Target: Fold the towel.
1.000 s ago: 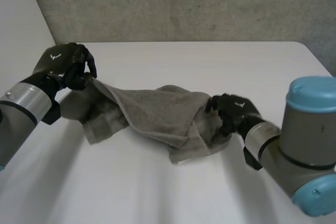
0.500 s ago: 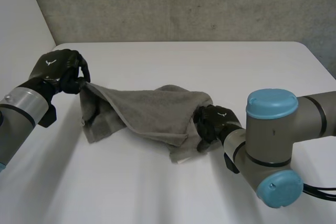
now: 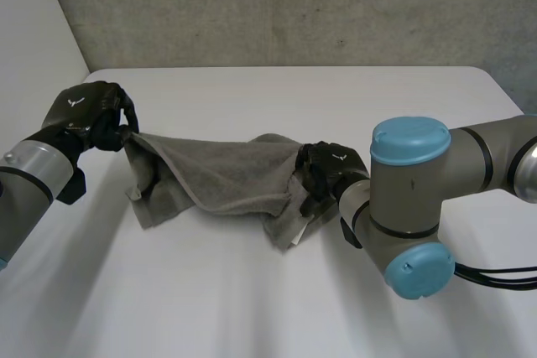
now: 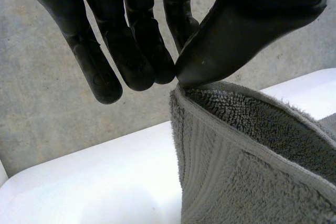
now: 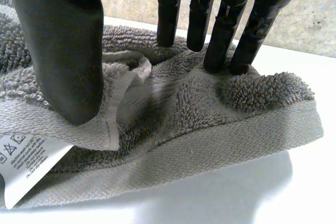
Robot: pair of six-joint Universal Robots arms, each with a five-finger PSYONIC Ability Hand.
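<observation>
One towel [image 3: 226, 175] lies on the table [image 3: 252, 308] between two hands. Left hand [image 3: 88, 115] pinches its raised corner, thumb against fingers. Right hand [image 3: 327, 170] rests on the opposite end, bunched, thumb apart from fingers.

care label [image 5: 29, 167], washing symbols (wording illegible)

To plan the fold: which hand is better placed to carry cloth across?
Left, probably: the left hand pinches a lifted corner of the towel; the right hand rests open on its bunched end on the table.
</observation>
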